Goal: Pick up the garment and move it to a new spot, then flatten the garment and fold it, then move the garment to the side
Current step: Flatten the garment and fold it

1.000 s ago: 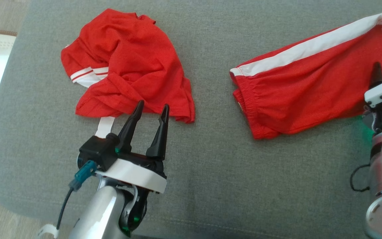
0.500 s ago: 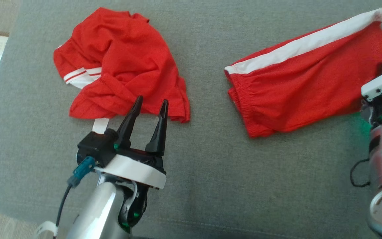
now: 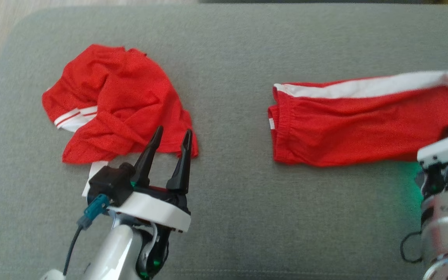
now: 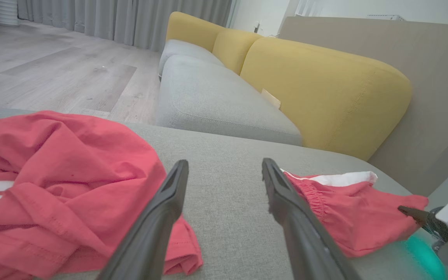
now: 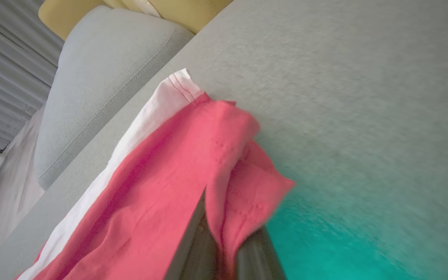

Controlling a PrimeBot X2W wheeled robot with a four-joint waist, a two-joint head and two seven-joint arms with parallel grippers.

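Shorts [image 3: 356,124]: my right gripper [image 5: 224,245] clamps only a hem corner; I judge it may slip when lifted. My left gripper [image 3: 173,131] stands apart.

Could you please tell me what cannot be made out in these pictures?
Right tool, right wrist view: its tips are wrapped in the red shorts' hem.
Shorts' right corner, head view: cut off by the picture edge.
White tag beside the crumpled red shirt, head view: partly hidden by the left tool; print too small.

Soft even daylight — slight motion blur.
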